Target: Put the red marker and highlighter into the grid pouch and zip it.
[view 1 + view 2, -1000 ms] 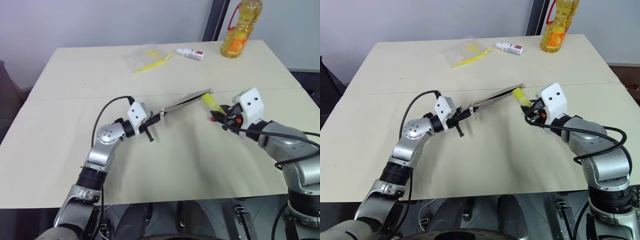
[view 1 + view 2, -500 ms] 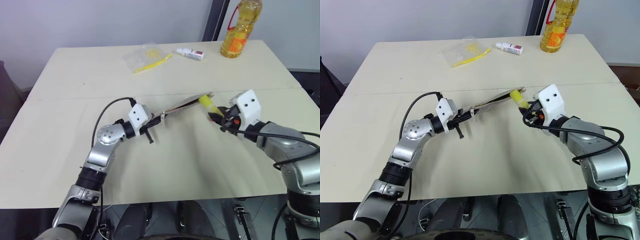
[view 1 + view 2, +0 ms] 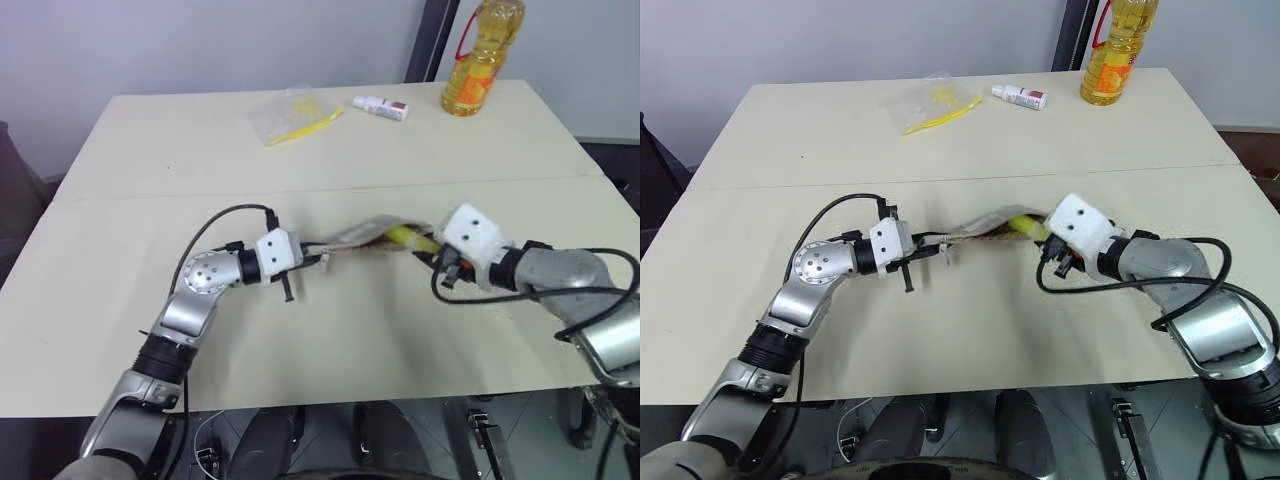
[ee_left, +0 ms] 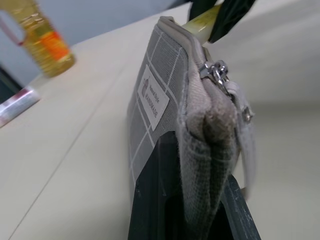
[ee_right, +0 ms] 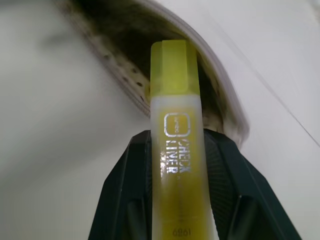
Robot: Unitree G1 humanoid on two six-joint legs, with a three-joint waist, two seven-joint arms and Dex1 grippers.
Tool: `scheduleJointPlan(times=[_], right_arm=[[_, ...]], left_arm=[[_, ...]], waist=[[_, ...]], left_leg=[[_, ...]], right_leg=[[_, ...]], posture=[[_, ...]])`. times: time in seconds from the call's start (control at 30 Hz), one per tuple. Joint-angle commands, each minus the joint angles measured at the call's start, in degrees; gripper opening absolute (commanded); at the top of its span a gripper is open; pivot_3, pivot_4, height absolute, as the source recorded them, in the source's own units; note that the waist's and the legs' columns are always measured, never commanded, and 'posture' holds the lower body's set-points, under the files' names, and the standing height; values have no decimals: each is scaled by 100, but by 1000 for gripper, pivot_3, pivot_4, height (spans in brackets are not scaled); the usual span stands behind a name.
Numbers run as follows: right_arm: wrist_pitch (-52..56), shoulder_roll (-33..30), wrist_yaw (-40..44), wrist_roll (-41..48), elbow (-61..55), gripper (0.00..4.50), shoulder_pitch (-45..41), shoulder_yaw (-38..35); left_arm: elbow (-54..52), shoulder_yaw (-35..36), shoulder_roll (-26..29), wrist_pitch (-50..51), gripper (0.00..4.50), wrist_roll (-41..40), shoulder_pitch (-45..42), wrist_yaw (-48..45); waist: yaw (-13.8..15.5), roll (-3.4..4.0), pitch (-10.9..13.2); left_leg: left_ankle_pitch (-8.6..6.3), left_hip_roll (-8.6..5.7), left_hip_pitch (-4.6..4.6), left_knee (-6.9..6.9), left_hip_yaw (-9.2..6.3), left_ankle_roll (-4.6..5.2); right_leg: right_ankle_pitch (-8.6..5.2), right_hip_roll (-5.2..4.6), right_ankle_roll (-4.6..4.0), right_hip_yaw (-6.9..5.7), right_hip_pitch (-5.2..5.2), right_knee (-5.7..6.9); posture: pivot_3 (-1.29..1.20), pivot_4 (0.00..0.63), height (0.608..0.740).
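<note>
My left pincer [image 3: 932,247] is pinching the soft, floppy grid pouch [image 3: 975,229] by its zipper end above the desk [image 3: 940,140]; my right pincer [image 5: 172,145] is clamping the slick, rigid highlighter [image 5: 176,125] mid-barrel, nosing it into the mouth.

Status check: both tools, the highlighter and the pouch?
Left tool shut on pouch end. Right tool gripping highlighter, tip at pouch mouth. Nothing blocking.
</note>
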Motion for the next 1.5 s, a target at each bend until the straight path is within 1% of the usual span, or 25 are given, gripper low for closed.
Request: scheduleJointPlan(times=[0.03,0.17,0.23,0.3,0.33,0.4,0.43,0.53,0.6,0.7,0.8,0.93,1.03,1.1,1.23,1.3,1.4,1.5], right_arm=[[-714,-194,460,-465,-297,872,-145,459],[-931,6,560,-796,-161,872,-418,727],[-722,182,597,-643,-97,872,-513,624],[-517,275,624,-508,-124,1920,-534,437],[-453,305,623,-464,-158,2308,-524,337],[-270,437,547,-292,-211,3354,-498,19],[-120,511,528,-118,-254,3739,-461,-228],[329,731,459,444,-262,3739,-347,-1143],[559,848,309,624,-72,3739,-280,-1694],[687,965,17,608,328,3739,-145,-2117],[891,1399,-526,566,1137,3739,-187,-2330],[633,1653,-779,367,1941,3739,-251,-2097],[150,1631,-765,130,2606,3739,-357,-1818],[-249,1498,-528,10,2947,3739,-387,-1618],[-952,1051,386,-56,3514,3739,-449,-1269],[-1174,929,665,-74,3799,3739,-546,-1159],[-1520,855,1035,-208,4614,3739,-979,-942],[-1965,804,1574,-423,5379,3739,-1383,-605]], left_arm=[[-114,-86,125,-304,0,-65,-165,-370],[-16,-74,191,-327,0,-136,-281,-591],[-18,-54,209,-295,0,-139,-308,-638],[-18,15,202,-155,0,-172,-293,-594],[-11,51,197,-87,0,-182,-279,-554],[29,123,179,44,0,-174,-257,-437],[55,173,155,127,0,-165,-251,-330],[113,357,14,355,0,-137,-235,117],[132,492,-138,531,0,-69,-229,531],[82,611,-344,807,0,-35,-190,1013],[19,661,-608,1117,0,-29,-146,1490],[-43,530,-751,1234,0,84,-101,1653],[-79,476,-766,1254,0,109,-78,1654],[-103,481,-752,1271,0,102,-66,1640],[-131,511,-697,1289,0,55,-39,1600],[-134,510,-686,1290,0,41,-37,1586],[-184,484,-697,1315,0,-26,-18,1527],[-260,455,-727,1370,0,-104,11,1433]], waist=[[-1,0,0],[-4,0,0],[-2,-1,0],[2,-1,0],[7,-1,0],[6,-1,0],[4,-1,0],[9,-1,0],[12,-1,0],[13,-3,-1],[6,-6,-2],[-8,-3,-2],[-4,-2,-3],[-4,-2,-3],[-4,-2,-3],[-6,-2,-3],[-28,-2,-3],[-30,-2,-3]], left_leg=[[0,0,-1,0,0,0],[0,0,-1,2,0,0],[0,0,-1,2,-1,0],[0,0,-1,1,-1,0],[0,0,-2,1,-1,0],[0,0,-5,2,-2,0],[0,0,-5,3,-2,0],[0,0,-5,4,-3,0],[0,0,-5,5,-3,0],[1,-2,-5,7,-3,1],[1,-2,-5,7,-3,1],[2,-2,-5,6,0,1],[2,-2,-5,5,0,1],[2,-2,-4,7,0,0],[2,-3,-4,8,2,1],[2,-3,-4,8,3,1],[2,-2,2,9,4,1],[2,-2,6,8,5,0]], right_leg=[[0,0,0,0,-1,0],[-1,-1,-2,1,-1,0],[-2,-1,-3,1,-1,0],[0,-1,0,1,-2,0],[0,-1,0,1,-2,0],[1,-1,2,1,-4,0],[1,-1,2,1,-4,0],[2,0,2,1,-4,2],[3,0,4,1,-3,2],[3,0,5,0,-1,2],[4,0,5,0,-1,5],[5,2,5,1,-7,13],[5,3,5,1,-9,15],[5,4,5,1,-6,15],[5,4,5,1,-6,15],[5,5,5,1,-6,14],[5,6,5,3,-1,15],[6,6,4,3,2,15]], posture=[[0,150,740],[0,150,740],[0,150,740],[0,150,740],[0,150,740],[0,150,740],[0,150,740],[0,150,740],[0,150,740],[0,150,740],[0,150,740],[0,150,740],[0,150,740],[0,150,740],[0,150,740],[0,150,740],[0,150,740],[0,150,740]])
